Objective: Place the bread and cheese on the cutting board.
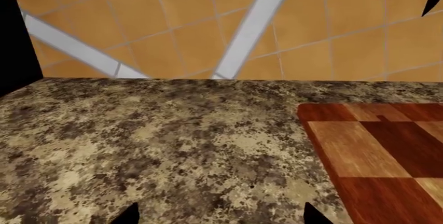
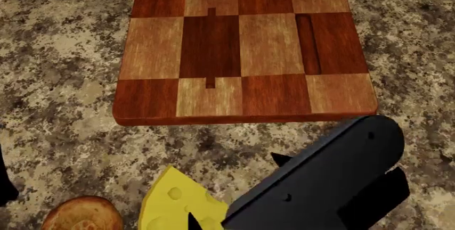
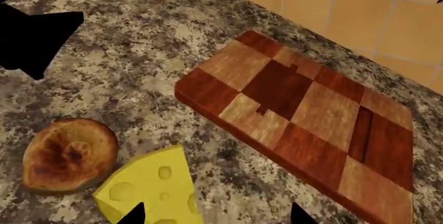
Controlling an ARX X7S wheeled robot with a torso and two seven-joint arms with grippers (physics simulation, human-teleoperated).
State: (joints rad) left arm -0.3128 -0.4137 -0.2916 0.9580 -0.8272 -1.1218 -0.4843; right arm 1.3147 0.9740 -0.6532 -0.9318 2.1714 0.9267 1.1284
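Note:
The checkered wooden cutting board [image 2: 245,54] lies flat on the speckled counter with nothing on it; it also shows as the board [image 3: 304,125] and as a corner of the board [image 1: 387,151]. The yellow cheese [image 2: 178,203] wedge and the round bread [image 2: 82,215] sit side by side in front of the board's near edge. My right gripper [image 2: 236,189] is open just above the counter, one fingertip [image 3: 135,214] over the cheese [image 3: 149,190], the other over bare counter. The bread [image 3: 69,154] lies beside the cheese. My left gripper [image 1: 221,216] is open over bare counter, left of the board.
The granite counter [image 2: 64,107] ends at a far edge [image 1: 207,80], with orange floor tiles [image 1: 332,22] beyond it. A black part of the left arm [image 3: 35,32] stands over the counter beyond the bread.

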